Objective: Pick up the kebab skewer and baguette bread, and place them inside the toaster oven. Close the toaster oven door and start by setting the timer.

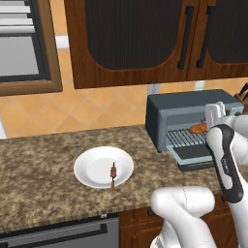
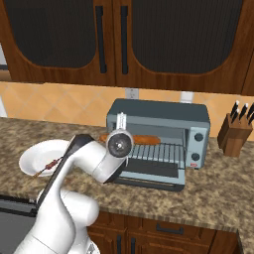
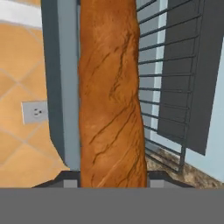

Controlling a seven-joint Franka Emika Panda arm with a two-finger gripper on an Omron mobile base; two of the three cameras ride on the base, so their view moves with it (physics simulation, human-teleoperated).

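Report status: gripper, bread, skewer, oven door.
Gripper shut on baguette bread at toaster oven mouth. Kebab skewer on white plate. Toaster oven door open.

You are looking at a kitchen where a speckled brown stone counter (image 1: 43, 160) is running along a wall (image 1: 72, 109) tiled in orange and tan diamonds. Dark wood cabinets (image 2: 124, 39) with long black bar handles (image 2: 100, 37) are hanging above it. A white outlet (image 2: 132, 93) is sitting in the tiles under the cabinets. At the right end, a wooden knife block (image 2: 232, 134) is standing on the counter. In the left base view, a wood-framed window (image 1: 26, 46) is showing at the upper left, and a dark appliance front (image 1: 63, 235) is sitting below the counter edge beside brown lower drawers (image 2: 168, 230).
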